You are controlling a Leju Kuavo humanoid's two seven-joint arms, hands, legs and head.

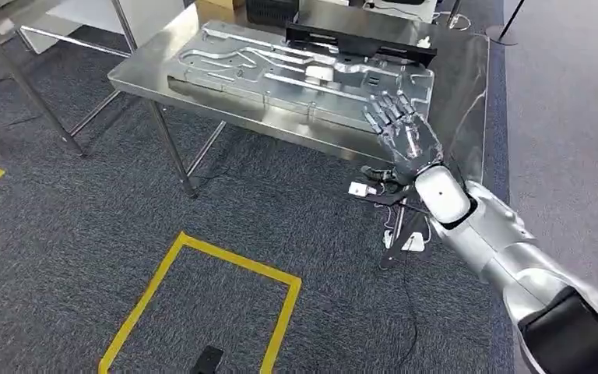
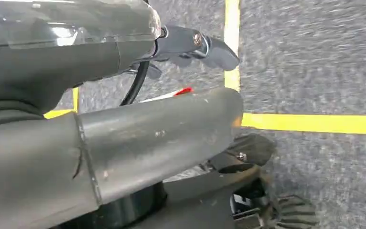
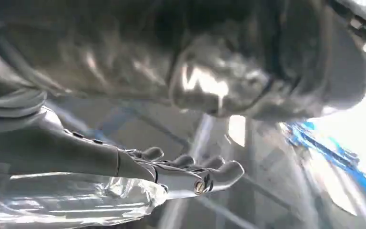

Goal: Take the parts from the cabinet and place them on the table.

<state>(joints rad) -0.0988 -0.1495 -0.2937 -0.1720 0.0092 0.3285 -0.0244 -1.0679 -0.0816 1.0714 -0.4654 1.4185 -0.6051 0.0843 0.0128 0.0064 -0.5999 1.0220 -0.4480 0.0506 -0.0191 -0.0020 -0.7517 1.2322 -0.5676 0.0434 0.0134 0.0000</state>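
A large machined metal plate (image 1: 304,74) lies flat on the steel table (image 1: 461,93), with a long black part (image 1: 358,37) across its far side. My right hand (image 1: 405,132) is raised at the table's near right edge, beside the plate's right end, fingers spread and holding nothing. In the right wrist view the same hand (image 3: 186,171) reaches out empty under a blurred shiny metal surface. My left hand (image 2: 162,129) hangs over the carpet with its fingers (image 2: 205,47) straight and nothing in it.
A yellow tape square (image 1: 202,257) marks the grey carpet in front of the table. Cables and white plugs (image 1: 401,234) lie on the floor below my right forearm. A second metal table frame (image 1: 39,86) stands at the left.
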